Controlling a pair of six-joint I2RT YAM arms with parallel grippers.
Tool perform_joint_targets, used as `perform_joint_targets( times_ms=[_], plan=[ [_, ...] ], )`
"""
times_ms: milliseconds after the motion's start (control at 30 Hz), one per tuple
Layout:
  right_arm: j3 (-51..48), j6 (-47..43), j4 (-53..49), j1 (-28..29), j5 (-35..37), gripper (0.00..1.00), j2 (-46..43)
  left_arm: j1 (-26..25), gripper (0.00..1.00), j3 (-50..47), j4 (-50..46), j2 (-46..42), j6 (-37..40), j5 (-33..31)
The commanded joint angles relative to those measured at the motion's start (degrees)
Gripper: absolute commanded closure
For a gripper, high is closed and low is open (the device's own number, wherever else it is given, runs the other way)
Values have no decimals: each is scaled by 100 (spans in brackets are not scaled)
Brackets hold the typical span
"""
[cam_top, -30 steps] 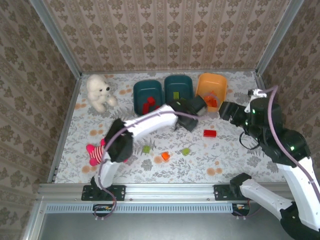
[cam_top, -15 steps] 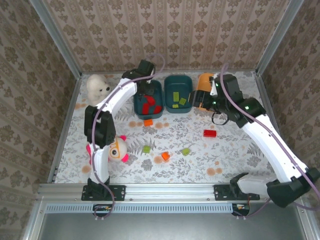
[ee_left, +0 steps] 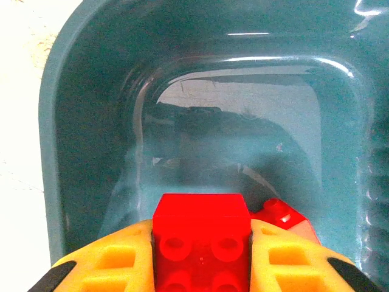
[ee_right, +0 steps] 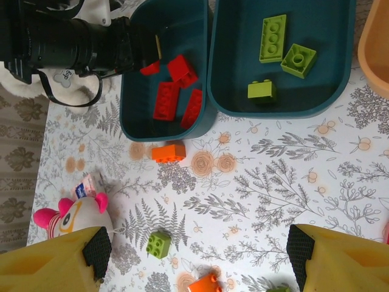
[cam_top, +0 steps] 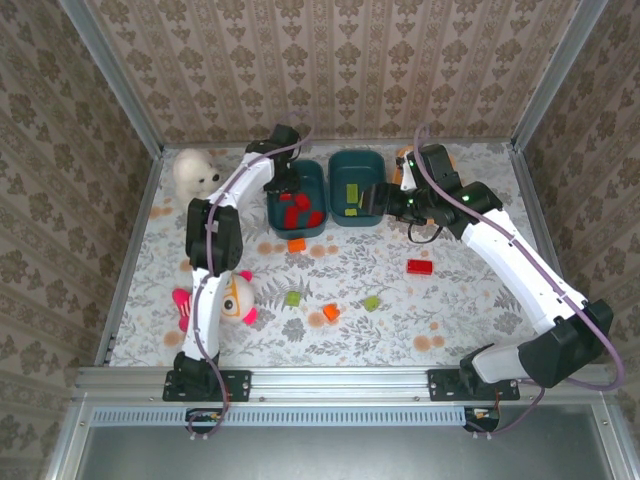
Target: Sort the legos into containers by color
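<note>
Nearest you, a metal rail point(cam_top: 330, 378) carries both arm bases. Beyond it the table point(cam_top: 470, 310) wears a white cloth printed with leaves and orange flowers. A striped plush doll point(cam_top: 232, 298) lies close against the left arm's lower link.

Five loose legos point(cam_top: 292, 297) sit on the cloth: two green, two orange, one red.

Farther on, your right gripper point(ee_right: 199, 252) hangs above the cloth, spread wide and empty. Its arm hides most of the orange tub point(ee_right: 377, 55) from above.

Three containers stand in a row:
- **Left teal tub** point(ee_right: 182, 30): three red bricks.
- **Middle teal tub** point(ee_right: 322, 91): three green bricks.

Your left gripper point(ee_left: 202, 267) pinches a red brick point(ee_left: 200, 222) over the left tub.

A white bear point(cam_top: 195, 175) sits at the far left. Damask-papered walls point(cam_top: 340, 70) close the space in.
</note>
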Motion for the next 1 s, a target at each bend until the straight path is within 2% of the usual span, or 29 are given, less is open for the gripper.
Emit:
perform_joint_targets(
  times_ms=[0, 233, 433, 600, 667, 767, 833, 867, 967],
  plan=[
    [152, -72, 82, 5, -154, 21, 185, 26, 74, 179, -370, 191, -269, 153],
    [215, -275, -73, 7, -75, 21, 282, -23, 53, 208, -450, 68, -296, 425],
    [217, -708, -240, 132, 175, 22, 301, -62, 46, 215, -380, -363, -350, 436],
    [93, -1049, -189, 678, 549, 22, 471, -62, 44, 49, -380, -982, -534, 395],
    [-52, -1100, 32, 1009, 712, 21, 633, -42, 40, -311, -264, -1434, -642, 389],
    [-386, -1018, 693, 1569, 1006, 15, 939, 39, 35, -1515, 251, -2423, -837, 593],
    [-692, -666, 1432, 1830, 1216, 3, 1155, 133, 32, -2665, 738, -3192, -1006, 717],
    [-843, -550, 1801, 1945, 1324, 0, 1255, 178, 32, -3127, 912, -3547, -1077, 783],
    [-1022, -424, 2751, 2343, 1764, 0, 1733, 345, 31, -4579, 1310, -4705, -1237, 873]
  ],
)
